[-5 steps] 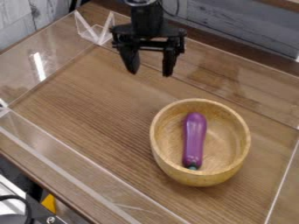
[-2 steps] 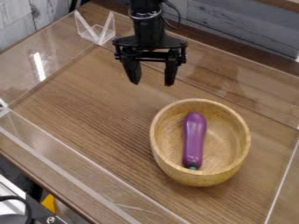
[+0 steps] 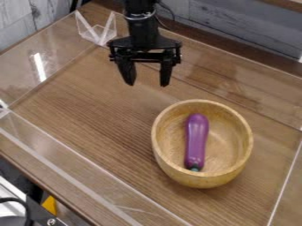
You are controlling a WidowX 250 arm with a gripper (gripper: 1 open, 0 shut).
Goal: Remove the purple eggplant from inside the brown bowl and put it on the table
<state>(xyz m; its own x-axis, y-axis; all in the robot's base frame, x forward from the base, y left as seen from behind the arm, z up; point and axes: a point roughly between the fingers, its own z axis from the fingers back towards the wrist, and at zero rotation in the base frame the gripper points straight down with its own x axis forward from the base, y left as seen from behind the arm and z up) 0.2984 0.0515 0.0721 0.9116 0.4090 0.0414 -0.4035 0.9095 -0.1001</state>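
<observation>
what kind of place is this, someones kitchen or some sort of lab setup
Most likely a robot test bench, not a kitchen. The wood-grain table is fenced by low clear acrylic walls, a robot gripper hangs open above it, and the only props are a wooden bowl holding a toy eggplant.

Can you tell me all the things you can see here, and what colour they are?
purple eggplant: one, purple with a green stem end, lying inside the bowl.
brown bowl: one, light brown wood, on the table at the right front.
table: one, brown wood grain, under everything.
clear walls: see-through, standing round the table's edges.
gripper: one, black, pointing down over the table behind the bowl, jaws open, holding nothing.
</observation>
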